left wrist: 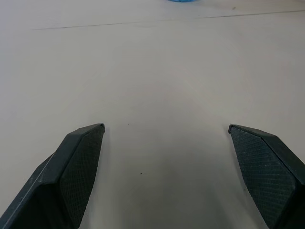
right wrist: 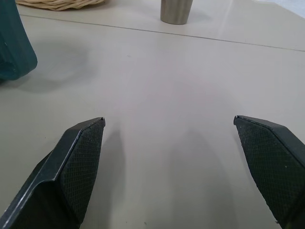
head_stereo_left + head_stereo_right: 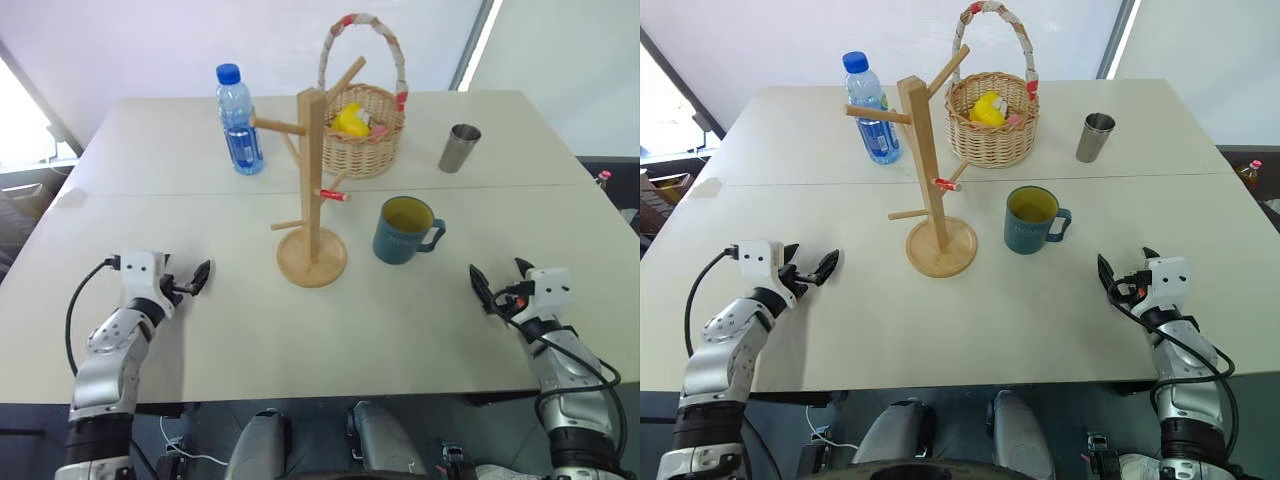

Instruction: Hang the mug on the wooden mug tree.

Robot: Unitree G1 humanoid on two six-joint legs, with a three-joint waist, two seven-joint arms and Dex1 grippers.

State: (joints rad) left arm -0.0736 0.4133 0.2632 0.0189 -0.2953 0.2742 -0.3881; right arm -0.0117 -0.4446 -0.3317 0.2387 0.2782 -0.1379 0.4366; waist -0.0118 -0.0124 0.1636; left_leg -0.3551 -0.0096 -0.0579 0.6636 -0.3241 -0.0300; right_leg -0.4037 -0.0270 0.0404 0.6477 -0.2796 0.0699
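Two grippers rest low over the pale tabletop [image 3: 420, 330], both empty with their black fingers spread wide apart: the left gripper [image 3: 190, 280] at about eight o'clock from the table's centre, the right gripper [image 3: 497, 283] at about four o'clock. Nothing has been grasped, so the task seems to be at its very start, with the reach for the mug the step in hand.

Standing upright just right of centre is the dusty-blue ceramic mug with a yellow interior [image 3: 402, 232], its long axis vertical, mouth up, loop handle pointing toward three o'clock. It sits near, but apart from, the light wooden mug tree with a round disc base and angled pegs [image 3: 313, 190], which stands at the mug's nine o'clock.

Judging by the layout, the right gripper is better placed: it should travel toward eleven o'clock and close on the handle or rim, then lift the mug so the loop can slide onto a free peg.
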